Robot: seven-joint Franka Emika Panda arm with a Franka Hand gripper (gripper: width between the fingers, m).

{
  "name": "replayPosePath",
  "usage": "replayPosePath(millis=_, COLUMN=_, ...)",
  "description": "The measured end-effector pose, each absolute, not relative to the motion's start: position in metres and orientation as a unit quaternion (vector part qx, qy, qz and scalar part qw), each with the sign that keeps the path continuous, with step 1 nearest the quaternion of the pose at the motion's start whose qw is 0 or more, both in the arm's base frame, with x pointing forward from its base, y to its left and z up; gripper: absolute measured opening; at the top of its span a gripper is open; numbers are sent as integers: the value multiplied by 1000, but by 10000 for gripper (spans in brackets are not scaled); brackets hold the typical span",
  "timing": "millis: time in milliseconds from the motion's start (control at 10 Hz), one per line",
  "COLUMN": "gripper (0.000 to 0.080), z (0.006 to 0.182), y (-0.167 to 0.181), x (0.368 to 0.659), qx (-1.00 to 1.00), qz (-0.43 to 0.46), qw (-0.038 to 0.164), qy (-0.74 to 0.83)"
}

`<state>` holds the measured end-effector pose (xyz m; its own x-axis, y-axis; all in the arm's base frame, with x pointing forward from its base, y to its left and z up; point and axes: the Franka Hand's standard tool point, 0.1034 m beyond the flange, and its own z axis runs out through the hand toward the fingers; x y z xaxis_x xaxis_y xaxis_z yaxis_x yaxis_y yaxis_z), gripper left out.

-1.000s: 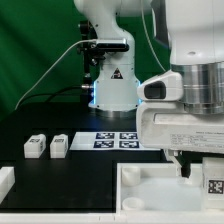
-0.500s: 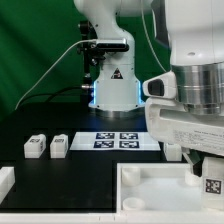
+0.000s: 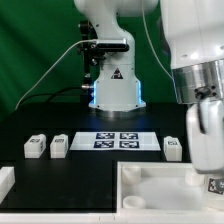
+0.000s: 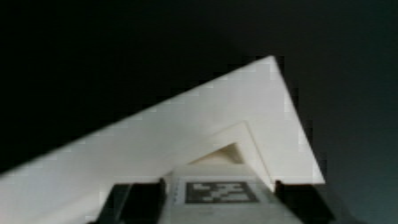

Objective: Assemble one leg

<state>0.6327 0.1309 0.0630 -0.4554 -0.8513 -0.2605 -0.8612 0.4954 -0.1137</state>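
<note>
Hand (image 4: 217, 200) grips a tagged leg (image 4: 219, 191) between closed fingers, standing in the tabletop (image 3: 160, 190) corner socket. Three other legs (image 3: 36, 146) lie on the black surface (image 3: 80, 170).

robotics lab, black table (image 3: 70, 170), green backdrop (image 3: 35, 45), marker board (image 3: 118, 140)

White tagged leg (image 4: 221, 191) held upright in tabletop corner socket.

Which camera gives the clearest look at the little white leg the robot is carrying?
The wrist view: the leg sits between the end effector fingers, tag facing the camera, in the tabletop corner. The exterior view shows only a tagged sliver at its edge.
</note>
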Motion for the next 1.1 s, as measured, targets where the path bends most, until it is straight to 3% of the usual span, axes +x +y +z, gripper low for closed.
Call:
replayPosePath(millis=200, gripper=294, z=63, y=130, x=632, qx=-491, qz=17, qw=142, qy=859)
replayPosePath(millis=300, gripper=408, z=63, y=130, x=632, qx=-495, qz=17, qw=142, qy=857)
replayPosePath(millis=400, gripper=408, z=63, y=130, x=632, qx=-506, qz=15, qw=142, qy=851)
replayPosePath(millis=500, gripper=544, z=63, y=130, x=630, qx=-542, qz=15, qw=137, qy=829)
replayPosePath(millis=600, gripper=616, z=64, y=128, x=625, qx=-619, qz=29, qw=123, qy=775)
replayPosePath(millis=800, gripper=643, z=68, y=124, x=623, qx=-768, qz=52, qw=103, qy=630)
replayPosePath(millis=1100, gripper=649, z=66, y=120, x=625, qx=-839, qz=28, qw=107, qy=532)
